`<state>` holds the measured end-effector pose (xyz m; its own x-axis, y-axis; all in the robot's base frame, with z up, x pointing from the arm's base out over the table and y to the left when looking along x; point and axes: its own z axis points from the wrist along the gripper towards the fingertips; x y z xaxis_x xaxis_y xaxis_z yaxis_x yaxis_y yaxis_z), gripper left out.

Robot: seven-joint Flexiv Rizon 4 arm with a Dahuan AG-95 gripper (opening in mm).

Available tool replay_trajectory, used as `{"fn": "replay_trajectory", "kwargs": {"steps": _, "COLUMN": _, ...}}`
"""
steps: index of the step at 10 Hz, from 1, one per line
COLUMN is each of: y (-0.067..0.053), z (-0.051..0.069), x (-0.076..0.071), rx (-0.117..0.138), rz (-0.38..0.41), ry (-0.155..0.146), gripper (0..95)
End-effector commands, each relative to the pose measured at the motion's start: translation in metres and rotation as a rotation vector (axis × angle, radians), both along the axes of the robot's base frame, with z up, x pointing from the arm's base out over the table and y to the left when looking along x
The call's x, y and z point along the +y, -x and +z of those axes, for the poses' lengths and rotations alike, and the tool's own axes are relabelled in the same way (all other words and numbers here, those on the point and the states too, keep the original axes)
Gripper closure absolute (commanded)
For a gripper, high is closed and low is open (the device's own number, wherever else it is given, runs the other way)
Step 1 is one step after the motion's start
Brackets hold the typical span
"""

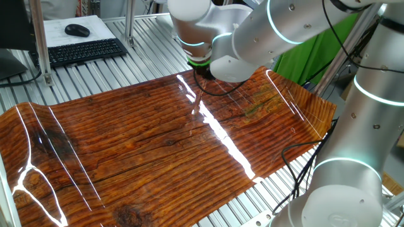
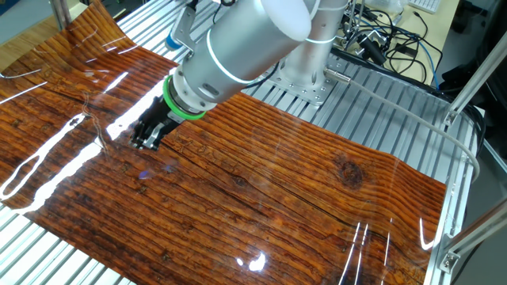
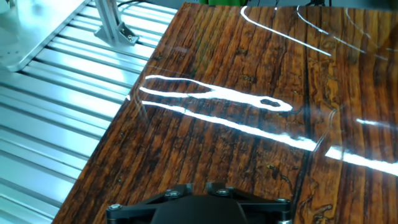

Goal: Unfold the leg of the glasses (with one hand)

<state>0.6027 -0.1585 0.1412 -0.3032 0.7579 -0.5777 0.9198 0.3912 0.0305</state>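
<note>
The glasses show only as faint thin wire lines on the wood-grain sheet, just left of my gripper. In the hand view, faint curved wire lines that may be the glasses lie ahead to the right, among glare streaks. I cannot pick out the leg on its own. My black gripper tip is well above the sheet's surface, and its fingers look pressed together with nothing seen between them. In the hand view the gripper's fingers show at the bottom edge. In one fixed view the arm hides most of the gripper.
The sheet lies on a slatted aluminium table and curls up at its ends. A keyboard and mouse sit at the far corner. Cables and the arm's base stand behind. Upright posts rise by the sheet's edge.
</note>
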Motion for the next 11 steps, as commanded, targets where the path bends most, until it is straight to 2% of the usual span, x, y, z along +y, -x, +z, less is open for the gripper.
{"fn": "replay_trajectory", "kwargs": {"steps": 1, "y": -0.001, "z": -0.003, "x": 0.002, "rx": 0.010, "rz": 0.000, "ry": -0.002, "gripper": 76.0}}
{"fn": "replay_trajectory", "kwargs": {"steps": 3, "y": -0.001, "z": -0.003, "x": 0.003, "rx": 0.022, "rz": 0.006, "ry": -0.010, "gripper": 76.0}}
{"fn": "replay_trajectory", "kwargs": {"steps": 5, "y": -0.001, "z": -0.003, "x": 0.003, "rx": 0.049, "rz": 0.038, "ry": -0.076, "gripper": 76.0}}
{"fn": "replay_trajectory", "kwargs": {"steps": 6, "y": -0.001, "z": -0.003, "x": 0.002, "rx": 0.070, "rz": 0.060, "ry": -0.135, "gripper": 76.0}}
{"fn": "replay_trajectory", "kwargs": {"steps": 7, "y": -0.002, "z": -0.004, "x": 0.001, "rx": 0.109, "rz": 0.093, "ry": -0.244, "gripper": 95.0}}
{"fn": "replay_trajectory", "kwargs": {"steps": 8, "y": -0.003, "z": -0.005, "x": 0.000, "rx": 0.140, "rz": 0.108, "ry": -0.308, "gripper": 95.0}}
{"fn": "replay_trajectory", "kwargs": {"steps": 10, "y": -0.006, "z": -0.006, "x": -0.006, "rx": 0.240, "rz": 0.211, "ry": -0.361, "gripper": 95.0}}
{"fn": "replay_trajectory", "kwargs": {"steps": 11, "y": -0.008, "z": -0.007, "x": -0.012, "rx": 0.274, "rz": 0.244, "ry": -0.417, "gripper": 95.0}}
